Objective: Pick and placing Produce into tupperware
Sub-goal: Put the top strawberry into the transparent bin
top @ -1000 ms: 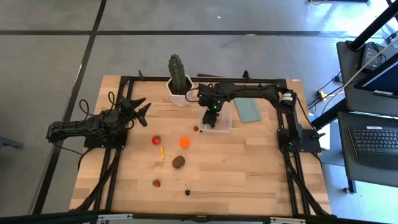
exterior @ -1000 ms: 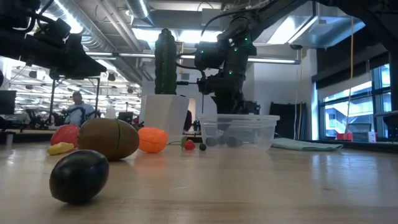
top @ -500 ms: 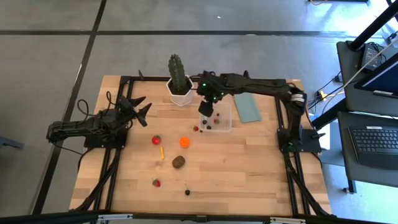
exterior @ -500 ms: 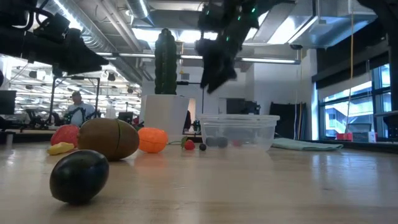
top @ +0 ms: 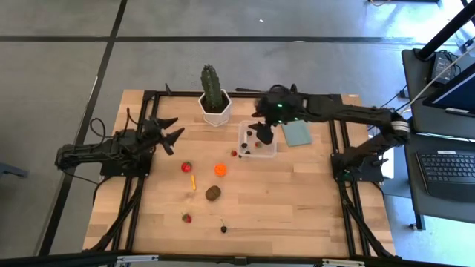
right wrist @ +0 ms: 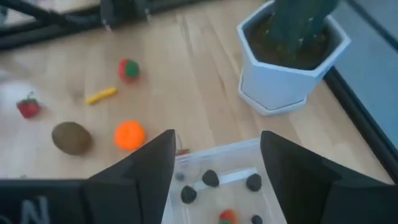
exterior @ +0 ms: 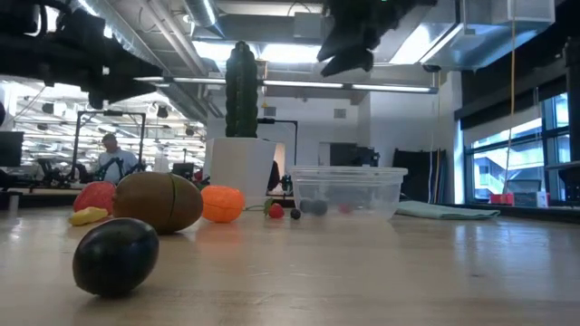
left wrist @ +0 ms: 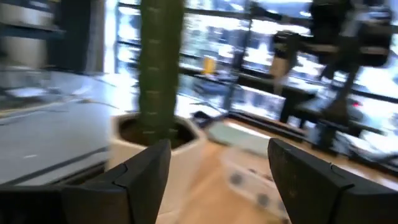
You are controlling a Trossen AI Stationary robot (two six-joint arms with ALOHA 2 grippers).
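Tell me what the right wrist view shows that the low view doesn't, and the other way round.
Only the right wrist view looks down into the small clear plastic container, showing dark berries and a red piece inside, plus the small red strawberry lying apart. Only the low view shows the dark oval fruit up close, the flat blue-grey folded cloth, and a person in the room behind. Both show the orange ball, brown oval fruit, thin yellow stick and white hexagonal cactus pot.
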